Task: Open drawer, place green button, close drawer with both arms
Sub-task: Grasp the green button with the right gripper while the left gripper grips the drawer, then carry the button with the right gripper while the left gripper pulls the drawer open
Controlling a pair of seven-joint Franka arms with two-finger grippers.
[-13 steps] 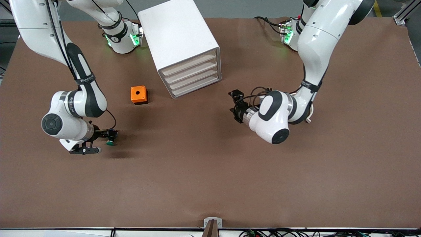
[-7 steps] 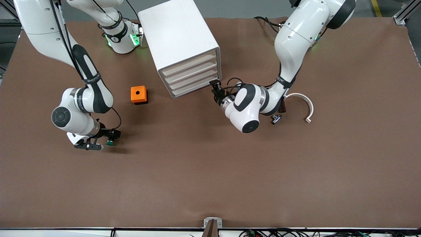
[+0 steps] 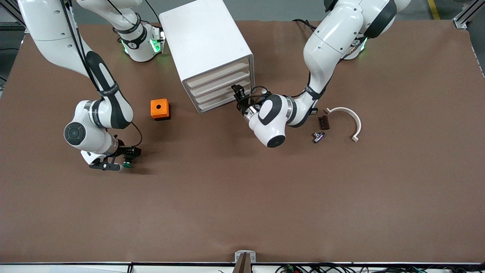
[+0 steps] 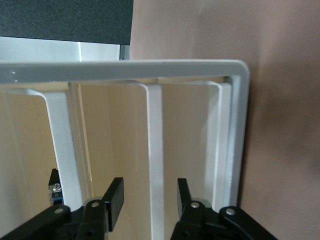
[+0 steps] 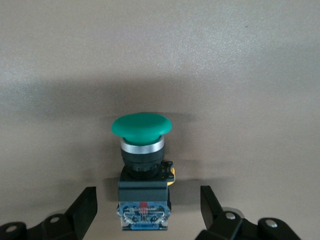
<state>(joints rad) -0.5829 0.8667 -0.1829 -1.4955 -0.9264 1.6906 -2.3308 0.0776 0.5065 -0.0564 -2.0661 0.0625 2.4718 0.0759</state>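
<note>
The white cabinet (image 3: 204,41) stands near the robots' bases, and its four drawers (image 3: 218,91) look shut. My left gripper (image 3: 238,95) is at the cabinet's front, at the corner toward the left arm's end. In the left wrist view it (image 4: 149,200) is open, one finger on each side of a white drawer lip (image 4: 155,150). The green-capped button (image 3: 127,164) lies on the table toward the right arm's end. My right gripper (image 3: 130,153) is low at it. In the right wrist view the gripper (image 5: 147,210) is open, with the button (image 5: 142,165) between its fingers, untouched.
An orange cube with a hole (image 3: 160,109) sits beside the cabinet toward the right arm's end. A white curved piece (image 3: 346,115), a small dark block (image 3: 324,122) and a small silver-and-black part (image 3: 318,136) lie by the left arm's elbow.
My left arm has swung from mid-table to the cabinet's drawer fronts, uncovering the small parts near its elbow. My right arm has shifted slightly, and its gripper stays at the green button.
</note>
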